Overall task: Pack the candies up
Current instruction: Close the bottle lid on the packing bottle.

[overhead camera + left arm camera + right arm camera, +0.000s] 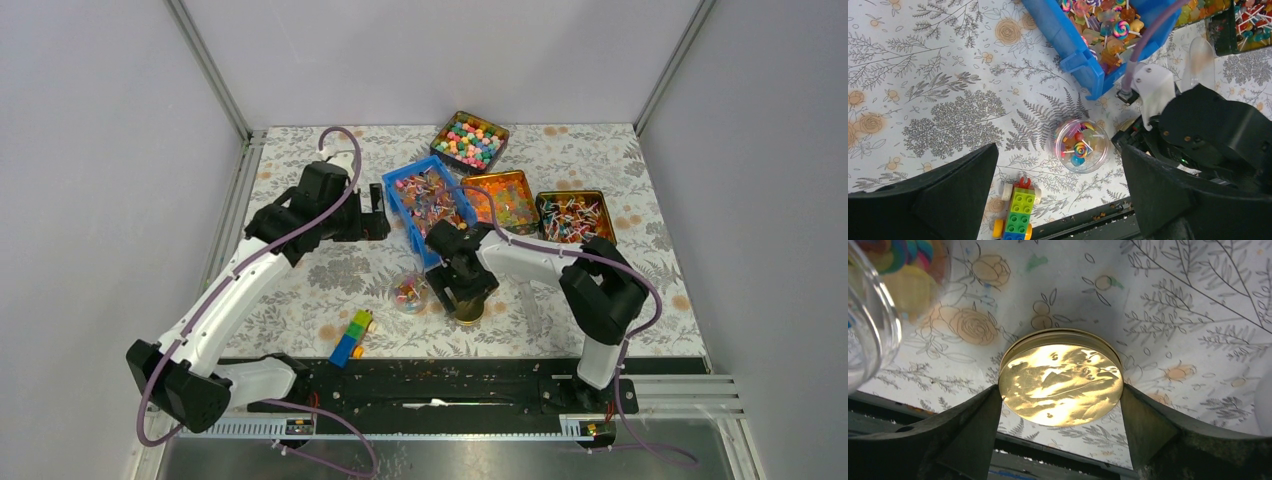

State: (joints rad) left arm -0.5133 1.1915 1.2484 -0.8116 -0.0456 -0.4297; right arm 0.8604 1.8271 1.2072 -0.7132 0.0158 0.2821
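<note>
The candies sat in the jar near the table's near edge. Beside it the right gripper clamped the lid, likely for capping; the left gripper hung spread above, giving room.

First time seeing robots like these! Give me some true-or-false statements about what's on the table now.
The clear jar already holds candies. True.
The jar is closed. False: the gold lid lies on the table beside it.
The right arm's fingers flank that lid. True.
The blue bin is empty. False: it is full of candies.
The left arm's fingers grip the jar. False: they are open, holding nothing.
</note>
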